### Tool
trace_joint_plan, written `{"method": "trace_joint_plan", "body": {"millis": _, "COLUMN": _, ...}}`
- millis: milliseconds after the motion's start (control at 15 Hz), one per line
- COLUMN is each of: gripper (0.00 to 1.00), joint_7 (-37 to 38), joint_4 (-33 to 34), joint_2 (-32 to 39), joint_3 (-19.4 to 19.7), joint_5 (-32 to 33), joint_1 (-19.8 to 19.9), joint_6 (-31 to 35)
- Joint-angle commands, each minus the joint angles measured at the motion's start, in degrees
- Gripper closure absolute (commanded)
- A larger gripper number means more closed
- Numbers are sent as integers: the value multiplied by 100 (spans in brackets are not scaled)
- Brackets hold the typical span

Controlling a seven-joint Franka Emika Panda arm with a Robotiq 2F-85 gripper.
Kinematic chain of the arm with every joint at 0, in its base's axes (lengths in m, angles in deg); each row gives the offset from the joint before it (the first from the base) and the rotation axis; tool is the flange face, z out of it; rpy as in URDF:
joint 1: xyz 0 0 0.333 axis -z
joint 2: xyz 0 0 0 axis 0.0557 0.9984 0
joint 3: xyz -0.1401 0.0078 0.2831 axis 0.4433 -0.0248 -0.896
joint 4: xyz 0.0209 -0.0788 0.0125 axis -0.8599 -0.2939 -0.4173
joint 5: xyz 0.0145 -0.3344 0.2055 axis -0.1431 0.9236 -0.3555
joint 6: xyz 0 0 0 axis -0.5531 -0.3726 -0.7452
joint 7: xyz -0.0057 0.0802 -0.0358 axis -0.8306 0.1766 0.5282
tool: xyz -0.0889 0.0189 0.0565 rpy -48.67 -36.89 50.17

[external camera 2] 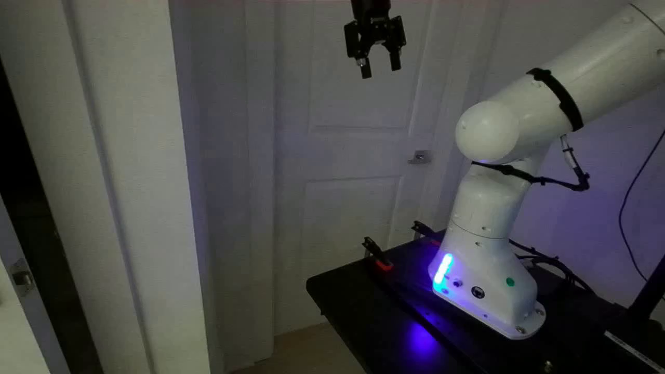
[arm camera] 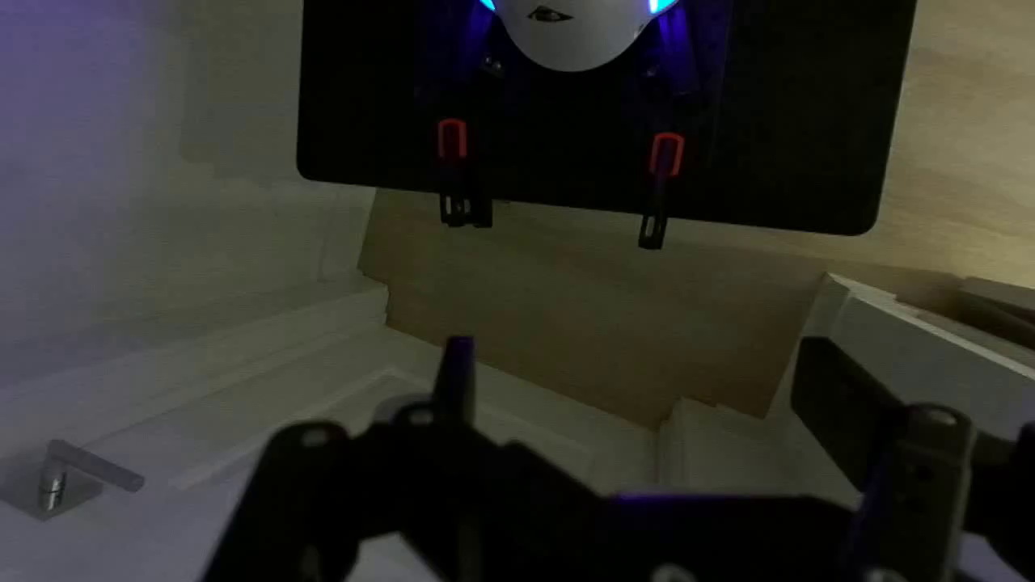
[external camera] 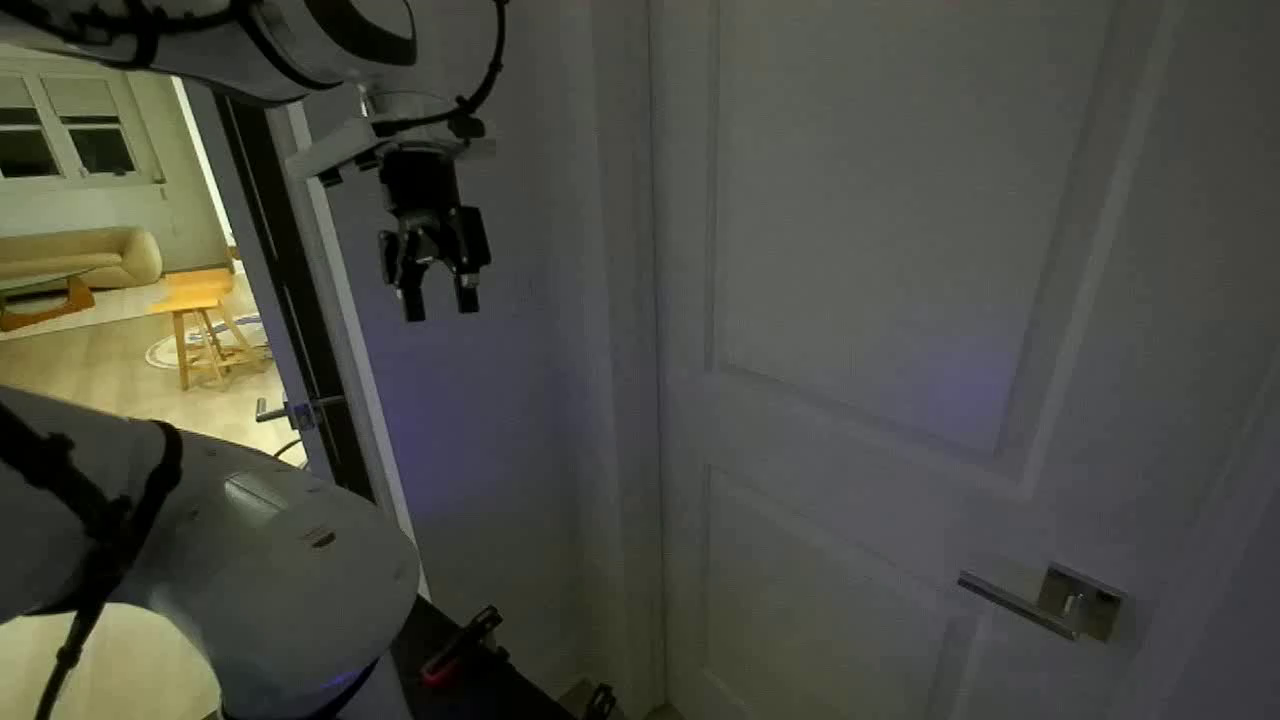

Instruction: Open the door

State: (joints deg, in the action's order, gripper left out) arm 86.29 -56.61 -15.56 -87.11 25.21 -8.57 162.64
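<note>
The white door (external camera: 870, 220) with raised panels fills the right of an exterior view and stands behind the arm in an exterior view (external camera 2: 356, 150). It looks shut in its frame. Its silver lever handle (external camera: 1020, 605) sits on a square plate, also seen in an exterior view (external camera 2: 420, 157) and at the lower left of the wrist view (arm camera: 93, 466). My gripper (external camera: 441, 312) points down, open and empty, well above handle height and apart from the door. It also shows in an exterior view (external camera 2: 381, 72) and the wrist view (arm camera: 637, 347).
The robot base (external camera 2: 483, 280) stands on a black table (external camera 2: 358, 301) with two clamps (external camera 2: 376, 252) on its edge near the door. A white wall corner (external camera 2: 140, 182) stands beside the door. A dark-framed doorway (external camera: 290, 290) opens onto a lit room with a stool (external camera: 200, 290).
</note>
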Motion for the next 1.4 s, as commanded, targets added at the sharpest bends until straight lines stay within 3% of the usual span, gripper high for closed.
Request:
{"method": "trace_joint_plan", "body": {"millis": 0, "gripper": 0, "joint_7": 58, "joint_4": 12, "joint_2": 28, "joint_3": 69, "joint_5": 37, "joint_1": -104, "joint_6": -8}}
{"method": "trace_joint_plan", "body": {"millis": 133, "gripper": 0, "joint_7": 58, "joint_4": 12, "joint_2": 28, "joint_3": 69, "joint_5": 37, "joint_1": -104, "joint_6": -7}}
{"method": "trace_joint_plan", "body": {"millis": 267, "gripper": 0, "joint_7": 848, "joint_4": 38, "joint_2": 109, "joint_3": -197, "joint_5": 100, "joint_1": 155, "joint_6": -40}}
{"method": "trace_joint_plan", "body": {"millis": 667, "gripper": 0, "joint_7": 2452, "joint_4": -52, "joint_2": 315, "joint_3": -367, "joint_5": 125, "joint_1": 574, "joint_6": 247}}
{"method": "trace_joint_plan", "body": {"millis": 1333, "gripper": 0, "joint_7": 4497, "joint_4": -408, "joint_2": 569, "joint_3": 396, "joint_5": 774, "joint_1": 1297, "joint_6": 855}}
